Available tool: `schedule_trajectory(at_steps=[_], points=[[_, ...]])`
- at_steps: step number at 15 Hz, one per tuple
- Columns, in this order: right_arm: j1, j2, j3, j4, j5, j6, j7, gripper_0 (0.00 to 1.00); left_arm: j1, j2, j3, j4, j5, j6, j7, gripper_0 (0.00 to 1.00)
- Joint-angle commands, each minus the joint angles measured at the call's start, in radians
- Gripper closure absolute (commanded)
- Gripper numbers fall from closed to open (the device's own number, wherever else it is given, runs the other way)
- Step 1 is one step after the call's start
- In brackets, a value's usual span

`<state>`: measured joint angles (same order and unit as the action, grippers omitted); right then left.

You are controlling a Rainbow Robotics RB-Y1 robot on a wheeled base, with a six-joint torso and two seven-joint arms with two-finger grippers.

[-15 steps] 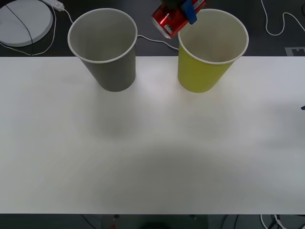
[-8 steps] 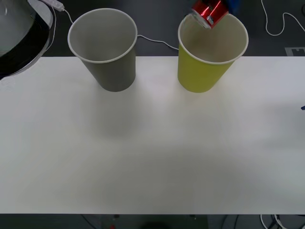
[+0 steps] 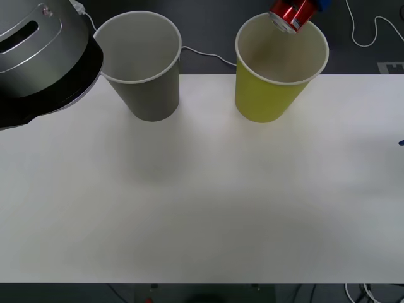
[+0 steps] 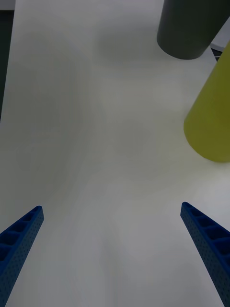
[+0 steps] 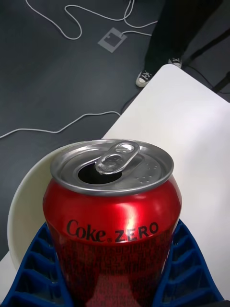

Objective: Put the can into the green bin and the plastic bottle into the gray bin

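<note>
**A:** Left gripper (image 5: 113,229)?

**B:** Clamped on the can (image 3: 292,14). Blue ribbed fingers (image 5: 189,268) pressed against both sides of the red wall.

**A:** And whereabouts?

**B:** Up at the far side of the table (image 3: 202,189), over the far rim of the green bin (image 3: 268,98). Held tilted in the front view, silver bottom turned down toward the bin's mouth. Cannot tell whether touching the rim or just above it.

**A:** Anything more from the left wrist?

**B:** Silver top with the pull tab raised beside a dark opening. "Coke ZERO" in black across the red. Just behind the can, a curve of the bin's pale rim. Farther off, a white table corner and dark floor with white cables (image 5: 81,19).

**A:** Right gripper (image 4: 111,206)?

**B:** Spread wide, gripping nothing. Hangs over bare table, with the green bin's wall near and the gray bin (image 3: 148,95) beyond that.

**A:** The bins themselves?

**B:** Both upright near the table's far edge, side by side but apart. Gray on the robot's left, green on its right.

**A:** And that big silver shape in the front view's upper left?

**B:** Part of the left arm (image 3: 38,57), silver over black, covering a bit of the gray bin's rim.
</note>
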<state>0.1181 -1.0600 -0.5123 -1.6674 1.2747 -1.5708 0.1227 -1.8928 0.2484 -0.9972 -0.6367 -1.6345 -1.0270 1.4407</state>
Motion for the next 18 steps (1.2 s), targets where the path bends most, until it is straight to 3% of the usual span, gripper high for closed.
schedule_trajectory(at_steps=[1,2,3,4,5,9,11,16,18], points=[[0.0,0.0,0.0,0.0,0.0,0.0,0.0,0.0,0.0,0.0,0.0,0.0,0.004,0.01,-0.002,0.93],[0.0,0.0,0.0,0.0,0.0,0.0,0.0,0.0,0.0,0.0,0.0,0.002,0.007,0.013,-0.005,0.84],[0.0,0.0,0.0,0.0,0.0,0.0,0.0,0.0,0.0,0.0,0.0,0.005,0.012,0.013,-0.008,0.46],[0.0,0.0,0.0,0.0,0.0,0.0,0.0,0.0,0.0,0.0,0.0,0.008,0.015,0.013,-0.009,0.19],[0.0,0.0,0.0,0.0,0.0,0.0,0.0,0.0,0.0,0.0,0.0,0.012,0.021,0.013,-0.011,0.0],[0.0,0.0,0.0,0.0,0.0,0.0,0.0,0.0,0.0,0.005,0.0,0.023,0.042,0.012,-0.02,0.0],[0.0,0.0,0.0,0.0,0.0,0.0,0.0,0.0,0.001,0.028,0.0,0.023,0.085,-0.022,-0.077,0.0],[0.0,0.0,0.0,0.0,0.0,0.0,0.0,0.0,0.018,0.17,0.0,0.017,0.32,-0.153,-0.307,0.0],[0.0,0.0,0.0,0.0,0.0,0.0,0.0,0.0,0.049,0.256,0.002,-0.038,0.381,-0.2,-0.345,0.0]])
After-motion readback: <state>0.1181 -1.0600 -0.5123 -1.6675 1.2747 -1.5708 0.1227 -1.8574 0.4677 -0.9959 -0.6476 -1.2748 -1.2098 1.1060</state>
